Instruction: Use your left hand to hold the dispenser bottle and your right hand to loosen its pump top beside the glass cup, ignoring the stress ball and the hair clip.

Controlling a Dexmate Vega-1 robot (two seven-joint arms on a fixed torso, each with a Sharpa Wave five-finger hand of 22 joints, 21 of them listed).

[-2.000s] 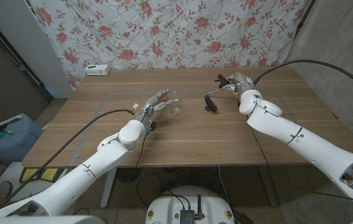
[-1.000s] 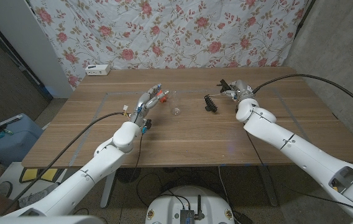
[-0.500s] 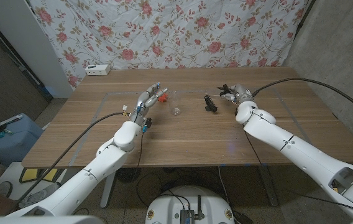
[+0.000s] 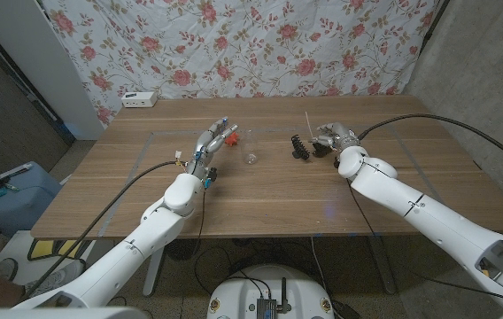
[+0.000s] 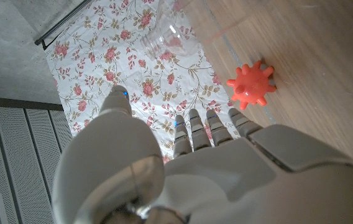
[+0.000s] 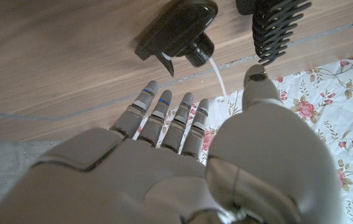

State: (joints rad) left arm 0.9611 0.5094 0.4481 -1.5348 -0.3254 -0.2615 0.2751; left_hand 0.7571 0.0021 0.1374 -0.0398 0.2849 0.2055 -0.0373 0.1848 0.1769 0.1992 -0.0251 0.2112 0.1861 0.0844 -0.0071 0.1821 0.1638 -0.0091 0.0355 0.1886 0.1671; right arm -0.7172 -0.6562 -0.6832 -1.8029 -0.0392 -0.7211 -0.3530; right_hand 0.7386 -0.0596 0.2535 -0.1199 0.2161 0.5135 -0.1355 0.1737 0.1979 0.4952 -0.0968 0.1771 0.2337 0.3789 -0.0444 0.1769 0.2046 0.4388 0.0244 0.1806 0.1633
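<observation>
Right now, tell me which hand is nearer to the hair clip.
Right. The right hand is just beside the black hair clip, on its right-arm side. The left hand is farther off, beyond the clear bottle, by the red stress ball.

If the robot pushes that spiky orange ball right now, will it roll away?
Probably only a little. The stress ball is round, but its stubby spikes should catch on the wooden table. It looks small and rubbery, so likely light and squashy.
</observation>
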